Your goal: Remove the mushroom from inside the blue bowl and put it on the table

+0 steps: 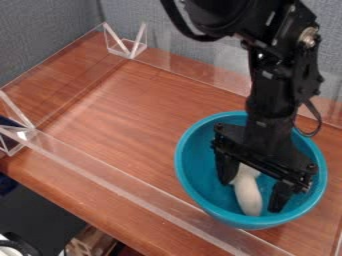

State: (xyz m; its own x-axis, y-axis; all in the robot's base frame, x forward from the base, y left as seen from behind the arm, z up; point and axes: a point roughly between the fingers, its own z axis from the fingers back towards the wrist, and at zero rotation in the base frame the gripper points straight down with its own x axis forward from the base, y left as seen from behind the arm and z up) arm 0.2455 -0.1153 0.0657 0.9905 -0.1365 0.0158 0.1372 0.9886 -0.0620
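arm colour: black throughout, matte with a few dull highlights along the edges
arm shape: stacked blocky segments, wider and rounded at the top of the view, narrowing to a slim column above the blue bowl
cables: thin dark cable looping out on the side of the column that faces away from the bowl's left rim
gripper: black crossbar over the bowl, carrying two flat, straight black fingers, one at each end
gripper detail: fingers tapering to narrow, rounded tips
markings: none readable; small screw heads can be made out
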